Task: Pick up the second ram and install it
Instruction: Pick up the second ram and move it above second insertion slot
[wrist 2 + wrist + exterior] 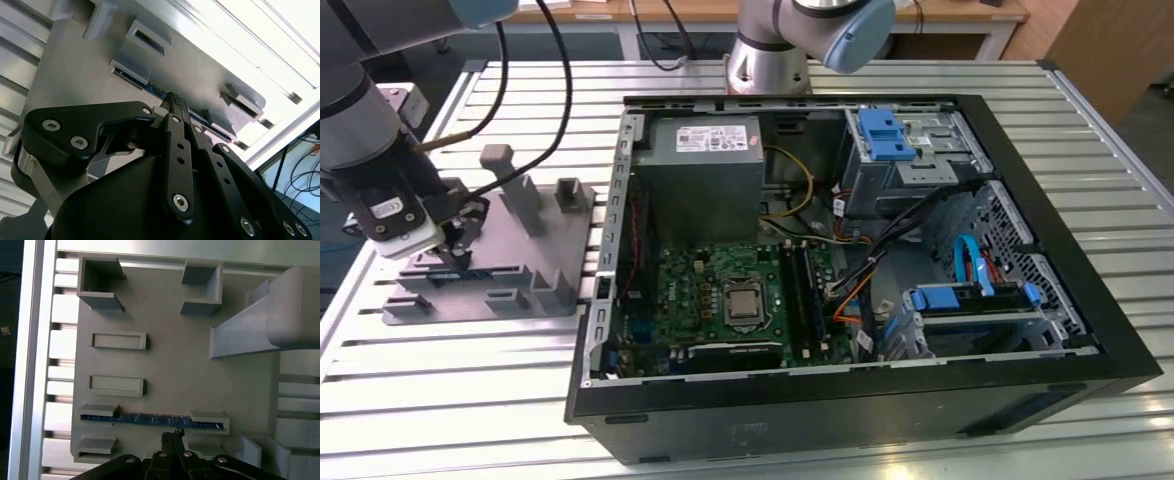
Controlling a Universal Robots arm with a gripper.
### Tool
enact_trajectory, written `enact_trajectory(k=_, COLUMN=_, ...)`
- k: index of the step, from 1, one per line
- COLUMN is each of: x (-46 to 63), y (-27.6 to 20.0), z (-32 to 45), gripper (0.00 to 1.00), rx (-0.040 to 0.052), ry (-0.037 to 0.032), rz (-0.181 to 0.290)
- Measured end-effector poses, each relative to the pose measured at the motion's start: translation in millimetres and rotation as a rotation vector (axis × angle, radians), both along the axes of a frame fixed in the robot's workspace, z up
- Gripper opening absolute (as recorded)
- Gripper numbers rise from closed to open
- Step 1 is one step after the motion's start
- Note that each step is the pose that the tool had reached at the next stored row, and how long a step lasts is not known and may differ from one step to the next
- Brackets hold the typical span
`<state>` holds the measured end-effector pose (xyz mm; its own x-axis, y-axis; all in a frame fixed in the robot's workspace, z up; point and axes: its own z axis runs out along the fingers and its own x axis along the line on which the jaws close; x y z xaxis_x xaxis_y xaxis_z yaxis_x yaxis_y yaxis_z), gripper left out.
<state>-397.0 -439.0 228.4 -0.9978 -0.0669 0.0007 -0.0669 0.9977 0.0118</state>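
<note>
- Slatted metal tabletop carried an open black computer case and, toward the exterior view's left, a grey plastic tray with upright pegs.
- Case lay on its side with the green motherboard and a grey power supply exposed; blue drive brackets sat on the exterior view's right.
- Base of another robot arm stood behind the case.
- Gripper hung low over the tray's near end, well apart from the case.
- Second ram stood on its long edge in the tray, its two ends seated in raised grey slots; it also showed as a thin dark strip in the second wrist view.
- Gripper had its black fingers pressed together, no gap visible, in both wrist views.
- Fingertips sat just beside the ram, about mid-length; could not tell whether they touched it.
- Ram was not lifted and not clamped between the fingers.
- Other tray slots next to the ram were bare grey plastic.
</note>
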Motion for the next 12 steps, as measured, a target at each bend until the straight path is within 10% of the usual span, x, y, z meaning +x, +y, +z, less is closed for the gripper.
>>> enact_trajectory(k=12, x=0.0, y=0.0, z=0.0, gripper=0.10, rx=0.0000, ry=0.0000, rz=0.154)
